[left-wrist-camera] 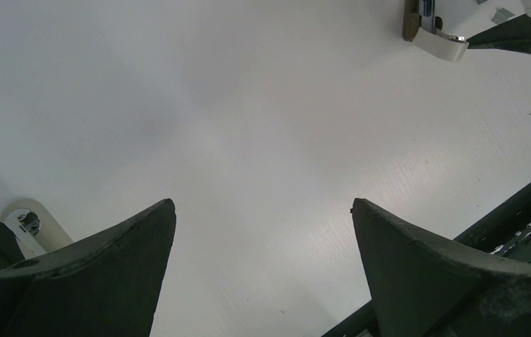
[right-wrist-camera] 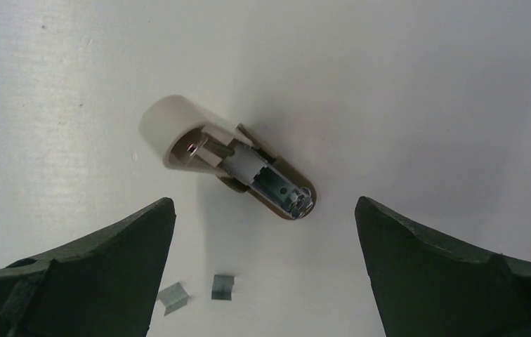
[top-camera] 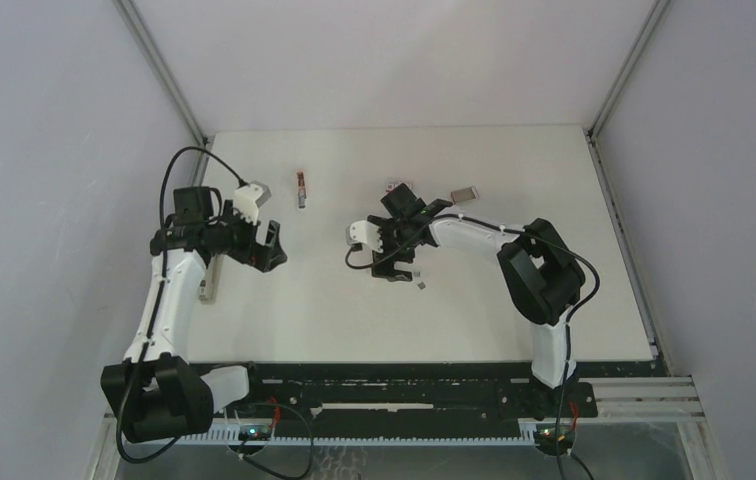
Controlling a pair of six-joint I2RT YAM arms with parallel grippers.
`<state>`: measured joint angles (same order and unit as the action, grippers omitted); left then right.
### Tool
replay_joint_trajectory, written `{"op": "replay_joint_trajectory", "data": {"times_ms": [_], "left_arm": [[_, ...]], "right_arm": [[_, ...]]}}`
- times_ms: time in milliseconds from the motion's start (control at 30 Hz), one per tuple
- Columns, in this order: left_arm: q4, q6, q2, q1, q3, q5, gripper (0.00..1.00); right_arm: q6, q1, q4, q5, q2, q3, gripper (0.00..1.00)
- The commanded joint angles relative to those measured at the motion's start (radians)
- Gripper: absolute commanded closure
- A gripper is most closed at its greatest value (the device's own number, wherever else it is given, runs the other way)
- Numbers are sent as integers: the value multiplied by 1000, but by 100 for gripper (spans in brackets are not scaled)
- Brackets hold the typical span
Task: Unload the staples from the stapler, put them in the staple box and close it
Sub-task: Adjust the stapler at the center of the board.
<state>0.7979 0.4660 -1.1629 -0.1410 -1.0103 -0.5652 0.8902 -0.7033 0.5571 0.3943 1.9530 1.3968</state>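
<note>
The stapler (right-wrist-camera: 229,166), beige and white, lies flipped open on the white table with its metal magazine facing up. It sits just beyond and between the tips of my right gripper (right-wrist-camera: 264,203), which is open and holds nothing. Two short grey blocks of staples (right-wrist-camera: 223,286) lie loose on the table near the left fingertip; one shows as a speck (top-camera: 421,286) in the top view. There my right gripper (top-camera: 394,266) hovers over the stapler and hides most of it. My left gripper (left-wrist-camera: 263,203) (top-camera: 271,246) is open over bare table, well left of the stapler (left-wrist-camera: 433,36).
A small red-and-grey item (top-camera: 301,188) lies at the back left, a red-and-white box (top-camera: 394,188) and a grey box (top-camera: 466,192) behind the right gripper. A beige strip (top-camera: 208,282) lies by the left arm. The black rail (left-wrist-camera: 522,210) marks the table's near edge.
</note>
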Motion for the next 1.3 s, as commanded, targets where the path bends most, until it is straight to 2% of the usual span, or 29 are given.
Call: {"op": "replay_joint_trajectory", "data": {"times_ms": [0, 600, 767, 1100, 1267], "left_arm": [[-30, 23, 33, -15, 28, -43, 0], [-45, 20, 78, -35, 46, -79, 0], [-49, 17, 76, -38, 48, -82, 0], [-55, 13, 69, -40, 50, -87, 0], [-62, 10, 71, -41, 54, -80, 0]], "right_arm": [[-44, -15, -114, -46, 5, 26, 0], [-82, -30, -247, -133, 67, 32, 0], [-139, -40, -280, -171, 95, 51, 0], [-217, -17, -248, -149, 103, 111, 1], [-316, 2, -242, -190, 110, 149, 1]]}}
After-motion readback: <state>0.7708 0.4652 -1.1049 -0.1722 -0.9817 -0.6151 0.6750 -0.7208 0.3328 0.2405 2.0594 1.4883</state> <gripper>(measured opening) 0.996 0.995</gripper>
